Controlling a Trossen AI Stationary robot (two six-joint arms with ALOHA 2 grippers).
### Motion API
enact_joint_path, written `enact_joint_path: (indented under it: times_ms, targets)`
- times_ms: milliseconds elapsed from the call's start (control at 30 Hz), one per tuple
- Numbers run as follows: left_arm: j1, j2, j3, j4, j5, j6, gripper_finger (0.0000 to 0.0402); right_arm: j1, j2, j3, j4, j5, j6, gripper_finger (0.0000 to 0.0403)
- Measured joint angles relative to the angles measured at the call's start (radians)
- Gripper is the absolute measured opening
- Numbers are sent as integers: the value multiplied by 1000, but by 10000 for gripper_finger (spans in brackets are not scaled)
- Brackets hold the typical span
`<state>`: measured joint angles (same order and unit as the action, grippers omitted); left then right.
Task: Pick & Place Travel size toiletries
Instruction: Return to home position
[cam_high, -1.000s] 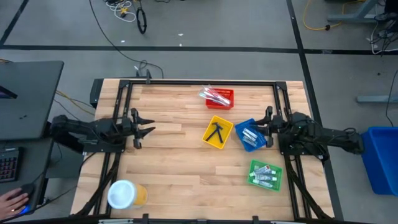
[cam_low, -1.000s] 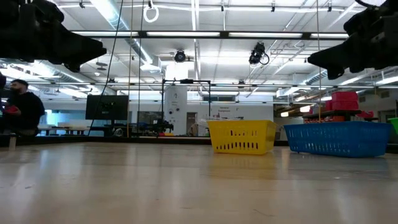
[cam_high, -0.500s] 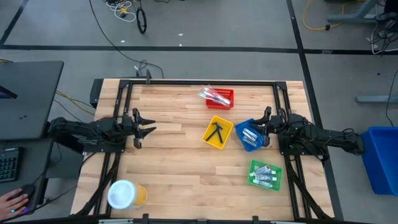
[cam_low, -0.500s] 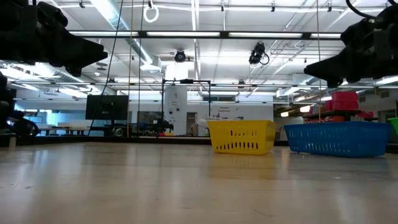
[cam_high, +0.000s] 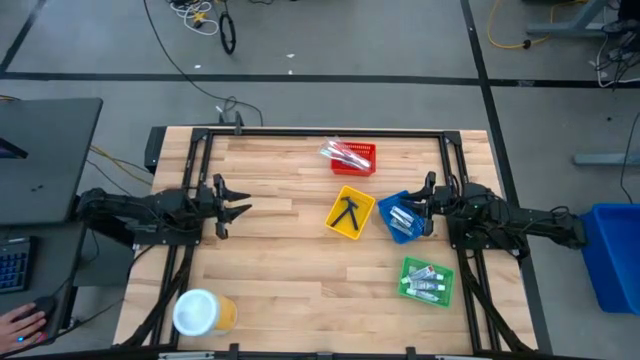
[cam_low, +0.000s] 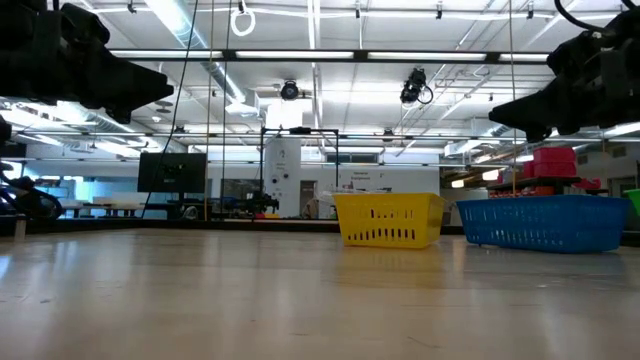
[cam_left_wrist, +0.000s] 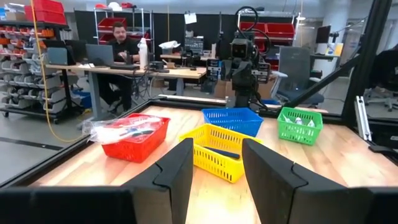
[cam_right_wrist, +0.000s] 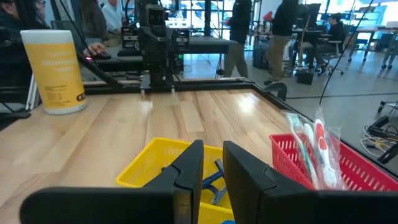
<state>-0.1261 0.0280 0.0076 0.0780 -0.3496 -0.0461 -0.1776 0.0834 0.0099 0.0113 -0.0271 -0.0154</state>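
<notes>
Right gripper (cam_high: 430, 200) is hanging slightly lower than a second ago, beside the blue bin (cam_low: 540, 225) at 3 o'clock, fingers (cam_right_wrist: 186, 171) barely parted, empty. Left gripper (cam_high: 237, 209) is waiting at 9 o'clock, fingers partly open, empty. Toiletries (cam_high: 424, 283) are lying sorted in bins, so retracting level, clear of rims, is looking wisest.

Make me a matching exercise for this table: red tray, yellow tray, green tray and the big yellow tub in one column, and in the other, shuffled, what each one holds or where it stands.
Column one
1. red tray
2. yellow tray
3. green tray
4. yellow tub

Column two
A. holds white tubes
B. stands in no tray, straight on the table, on the left arm's side
C. holds black razors
D. holds pale toothbrushes that poke out over its rim

Pairs: 1-D, 2-C, 3-A, 4-B.
</notes>
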Motion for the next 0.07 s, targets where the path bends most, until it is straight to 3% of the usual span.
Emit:
enact_joint_path:
  times_ms: [67]
  targets:
    - [0, 0, 0, 0, 0, -3, 145, 0, 0, 0, 0, 0, 0, 70]
